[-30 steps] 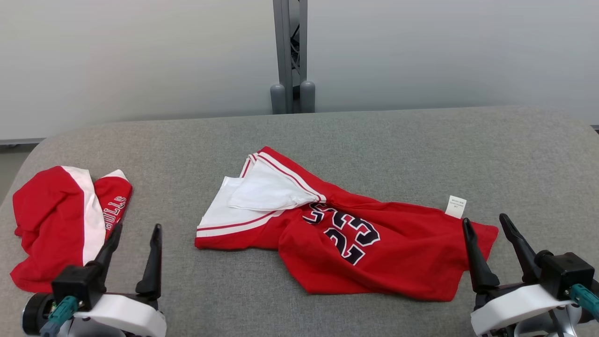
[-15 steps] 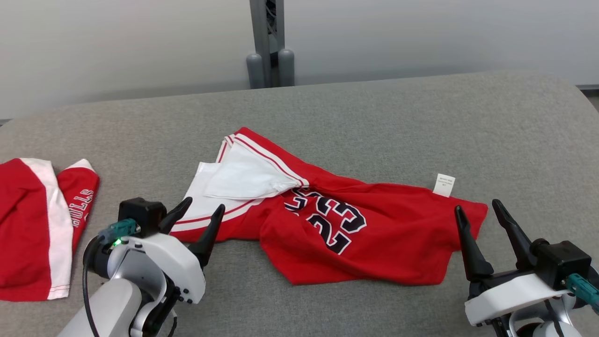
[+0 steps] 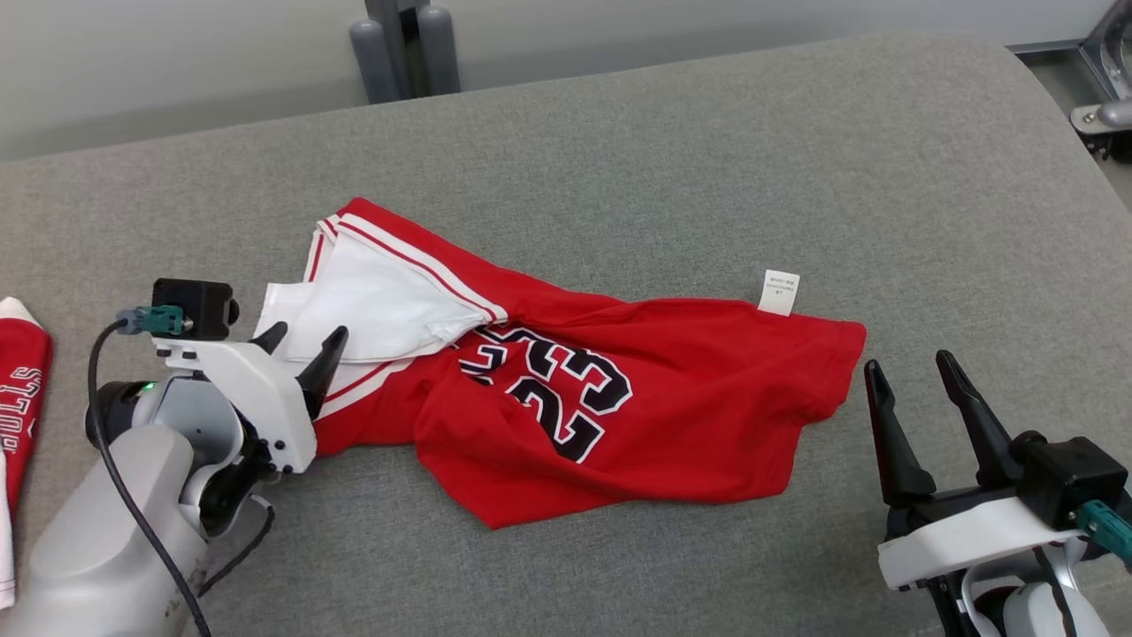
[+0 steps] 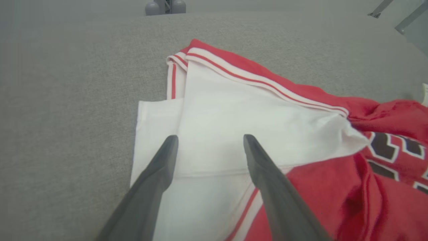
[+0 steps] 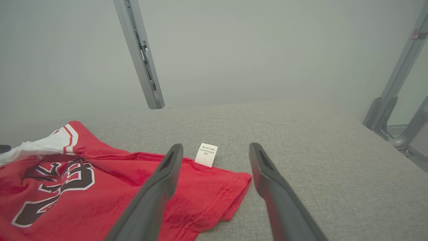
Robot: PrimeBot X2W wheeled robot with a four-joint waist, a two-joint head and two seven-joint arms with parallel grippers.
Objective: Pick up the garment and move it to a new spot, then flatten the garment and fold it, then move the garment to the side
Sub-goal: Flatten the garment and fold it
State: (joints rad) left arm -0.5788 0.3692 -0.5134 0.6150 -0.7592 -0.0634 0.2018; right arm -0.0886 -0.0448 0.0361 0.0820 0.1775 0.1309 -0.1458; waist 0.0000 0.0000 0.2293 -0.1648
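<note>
Both grippers stand spread: my left gripper over the white end of the crumpled red number-23 jersey, my right gripper near its hem. The jersey stretches left-to-right across the grey fabric tabletop. A red-and-white garment lies far left, with a grey metal post beyond.

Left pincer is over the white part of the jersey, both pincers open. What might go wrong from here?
1. The left pincer hangs over overlapping white layers. It may pinch just the top flap, so the bunched jersey twists or unfolds on lifting.
2. The right pincer appears short of the red hem corner. Closing there would likely miss the cloth.
</note>
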